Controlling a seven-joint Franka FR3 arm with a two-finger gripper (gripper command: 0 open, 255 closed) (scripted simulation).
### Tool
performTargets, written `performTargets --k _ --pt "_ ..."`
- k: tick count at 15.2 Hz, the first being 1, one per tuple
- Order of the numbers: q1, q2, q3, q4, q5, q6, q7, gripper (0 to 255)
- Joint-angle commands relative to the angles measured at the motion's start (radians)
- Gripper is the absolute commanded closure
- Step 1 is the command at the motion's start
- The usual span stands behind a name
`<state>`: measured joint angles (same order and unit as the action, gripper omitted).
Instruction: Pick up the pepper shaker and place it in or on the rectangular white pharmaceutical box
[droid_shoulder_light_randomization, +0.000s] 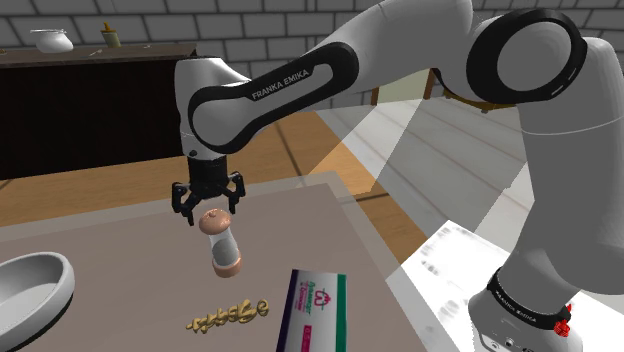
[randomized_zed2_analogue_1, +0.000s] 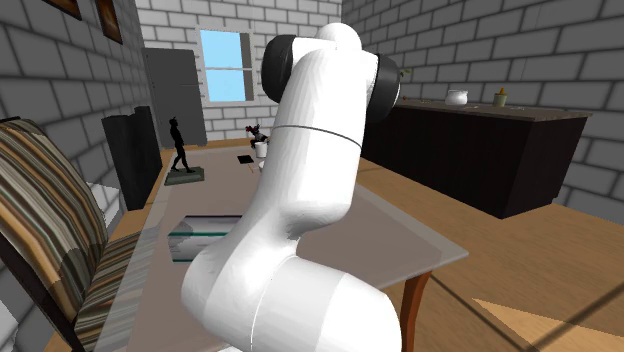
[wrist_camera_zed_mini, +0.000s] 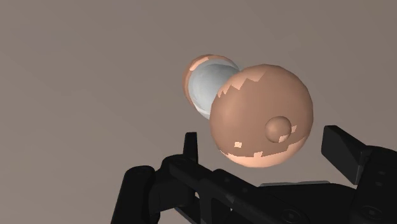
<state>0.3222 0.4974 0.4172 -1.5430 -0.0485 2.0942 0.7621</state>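
I see the pepper shaker standing on its base on the table, cap up. In the shoulder view it leans a little toward that view's left. It has a rounded salmon-pink cap, a clear glassy middle and a pink foot. From the wrist view the pepper shaker shows a small knob at the cap's centre, with the pale body behind it.

The pharmaceutical box lies flat on the same table, near the shaker but apart from it, toward the shoulder view's lower right. I read it as a long white rectangle with a purple stripe on one long edge, green on the other, and small print on top.
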Motion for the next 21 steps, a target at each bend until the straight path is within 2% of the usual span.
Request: performTargets --k 1,2,11,21 --pt "0.0 0.0 0.0 0.0 0.0 0.0 0.0 0" --pt "0.0 0.0 0.0 0.0 0.0 0.0 0.0 255" --pt "0.0 0.0 0.0 0.0 0.0 0.0 0.0 255" --pt "0.0 -0.033 0.008 0.088 0.011 -0.118 0.005 255"
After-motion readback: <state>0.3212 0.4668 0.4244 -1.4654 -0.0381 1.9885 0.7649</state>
